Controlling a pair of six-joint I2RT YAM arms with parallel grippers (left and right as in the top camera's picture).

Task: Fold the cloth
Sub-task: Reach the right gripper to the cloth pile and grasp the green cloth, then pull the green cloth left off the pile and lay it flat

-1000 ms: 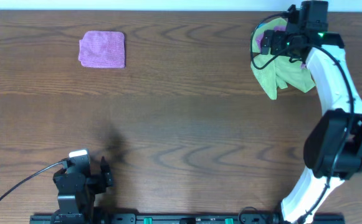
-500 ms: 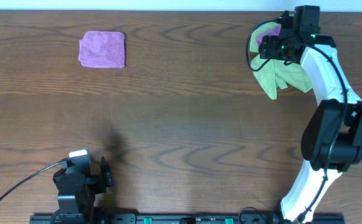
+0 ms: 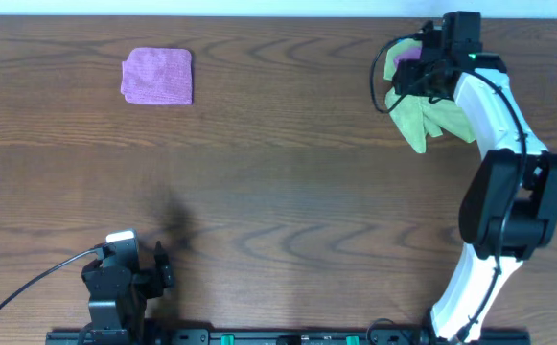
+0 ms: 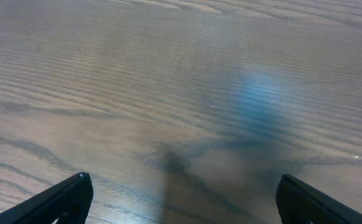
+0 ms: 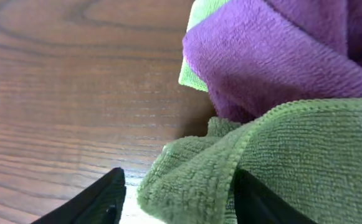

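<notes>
The lime-green cloth lies crumpled at the far right of the table, bunched with a purple cloth. My right gripper is down on this pile. In the right wrist view its fingers are apart, with a rolled edge of the green cloth between them and the purple cloth just beyond. A brighter green edge shows under the purple. My left gripper is open and empty at the near left, over bare wood.
A folded purple cloth lies flat at the far left. The table's far edge runs just behind the pile. The right arm stretches along the right side.
My right gripper has shifted a little to the left over the pile. The green cloth has barely moved. The left arm is still.
</notes>
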